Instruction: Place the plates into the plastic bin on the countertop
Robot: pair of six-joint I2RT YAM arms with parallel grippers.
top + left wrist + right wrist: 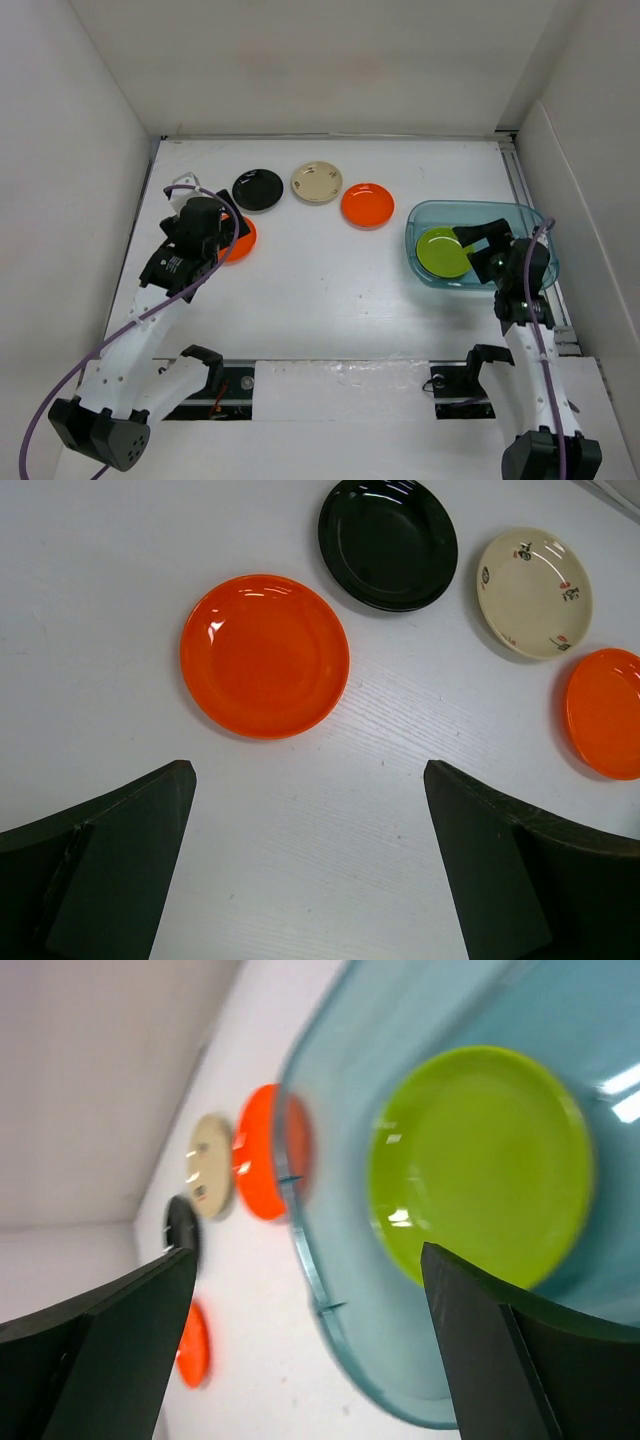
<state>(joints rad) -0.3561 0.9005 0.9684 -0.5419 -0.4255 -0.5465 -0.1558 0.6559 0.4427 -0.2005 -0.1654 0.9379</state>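
A glossy orange plate (265, 655) lies flat on the white countertop (100, 600), just ahead of the left gripper (308, 770), whose jaws stand wide apart with nothing between them. Beyond it, in a loose row with each one apart from the next, sit a black plate (388, 542), a cream plate (534, 592) with small printed marks and a second orange plate (603, 725). A lime green plate (480, 1165) already rests on the floor of the translucent teal plastic bin (470, 206) at the right of the surface, in the tub's left half. The right gripper (308, 1252) hovers at the bin, its jaws likewise spread and empty. The plates look light, stiff and slick, and their shallow form ends in a low raised lip. Lying flat, they offer little to pinch, so the likeliest hold is at the rim on the near side, one finger over the lip and the other worked under the edge. The shiny finish may let a plate slide out of a light grip, and a hard knock could chip it. The four plates on the countertop appear yet to be moved, with the near orange one the likely next pick for the left arm
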